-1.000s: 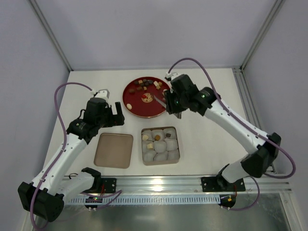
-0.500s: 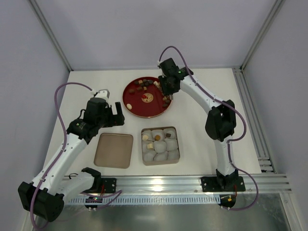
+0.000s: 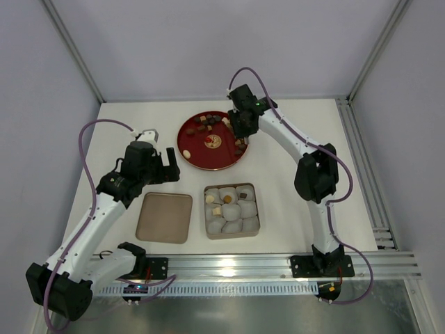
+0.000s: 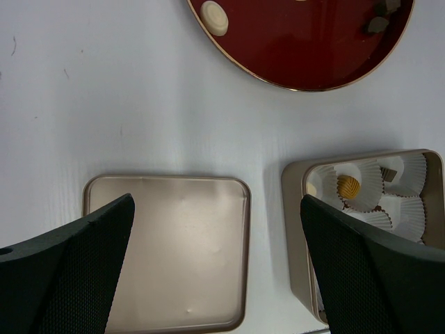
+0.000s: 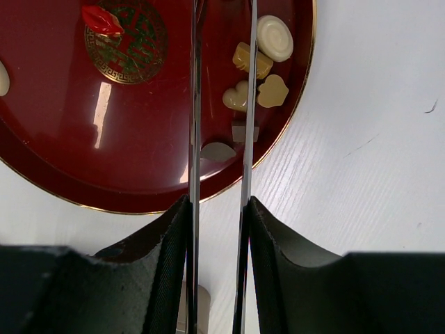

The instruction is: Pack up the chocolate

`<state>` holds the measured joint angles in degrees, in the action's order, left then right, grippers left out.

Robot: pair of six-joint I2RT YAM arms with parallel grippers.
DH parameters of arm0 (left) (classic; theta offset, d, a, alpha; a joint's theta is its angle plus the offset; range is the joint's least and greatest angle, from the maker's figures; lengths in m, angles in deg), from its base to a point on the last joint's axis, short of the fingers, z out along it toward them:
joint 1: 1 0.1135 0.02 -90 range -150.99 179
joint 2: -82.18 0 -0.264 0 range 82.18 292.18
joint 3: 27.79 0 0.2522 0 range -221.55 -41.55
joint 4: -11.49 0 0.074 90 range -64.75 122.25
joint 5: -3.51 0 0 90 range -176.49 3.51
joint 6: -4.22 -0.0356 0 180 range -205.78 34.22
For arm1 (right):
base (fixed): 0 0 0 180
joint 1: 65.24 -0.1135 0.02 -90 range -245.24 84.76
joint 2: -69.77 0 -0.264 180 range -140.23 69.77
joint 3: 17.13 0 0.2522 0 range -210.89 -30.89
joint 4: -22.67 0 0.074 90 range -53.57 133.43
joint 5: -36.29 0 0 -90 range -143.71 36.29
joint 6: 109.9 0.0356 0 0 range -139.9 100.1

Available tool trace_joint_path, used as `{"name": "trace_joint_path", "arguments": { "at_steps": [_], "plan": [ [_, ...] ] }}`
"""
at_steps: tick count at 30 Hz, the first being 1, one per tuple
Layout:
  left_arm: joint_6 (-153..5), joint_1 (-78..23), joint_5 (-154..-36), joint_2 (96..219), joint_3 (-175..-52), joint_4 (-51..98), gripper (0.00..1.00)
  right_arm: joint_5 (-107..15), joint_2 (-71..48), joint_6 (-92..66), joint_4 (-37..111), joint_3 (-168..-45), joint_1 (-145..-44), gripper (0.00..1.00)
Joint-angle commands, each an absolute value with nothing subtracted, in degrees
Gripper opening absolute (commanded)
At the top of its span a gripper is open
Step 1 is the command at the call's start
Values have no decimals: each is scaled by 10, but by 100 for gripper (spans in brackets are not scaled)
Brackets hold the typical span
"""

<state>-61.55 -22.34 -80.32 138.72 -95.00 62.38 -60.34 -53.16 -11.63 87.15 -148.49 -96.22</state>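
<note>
The chocolate [image 3: 208, 122] lies scattered on a round red plate [image 3: 208, 154]. In the right wrist view, cream and tan pieces [image 5: 252, 60] and two dark pieces [image 5: 217, 151] sit near the plate's [image 5: 139, 153] rim. My right gripper [image 3: 240, 126] [image 5: 219, 209] is shut on metal tweezers [image 5: 195, 104]. Their two blades reach over the plate, tips out of view. My left gripper [image 3: 162, 164] [image 4: 217, 209] is open and empty, above the table behind the tin lid [image 4: 174, 250].
The square tin [image 3: 231, 227] holds pale paper cups, with a tan piece [image 4: 348, 186] and a dark piece [image 4: 391, 170] inside. The flat lid [image 3: 164, 217] lies left of it. A metal rail runs along the near edge.
My right arm has folded in and carried the tweezers from the plate's right side to its far right edge, and is still moving. The left arm has not moved.
</note>
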Motion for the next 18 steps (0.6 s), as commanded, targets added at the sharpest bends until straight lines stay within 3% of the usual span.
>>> {"name": "trace_joint_path", "arguments": {
  "at_steps": [1, 18],
  "plan": [
    [-613, -221, -804, 1388, -965, 618, 100, -599, -543, -119, 863, -1506, -961, 40],
    [-613, -221, -803, 1388, -965, 617, 100, -595, -535, -112, 871, -1517, -960, 36]
  ]
}}
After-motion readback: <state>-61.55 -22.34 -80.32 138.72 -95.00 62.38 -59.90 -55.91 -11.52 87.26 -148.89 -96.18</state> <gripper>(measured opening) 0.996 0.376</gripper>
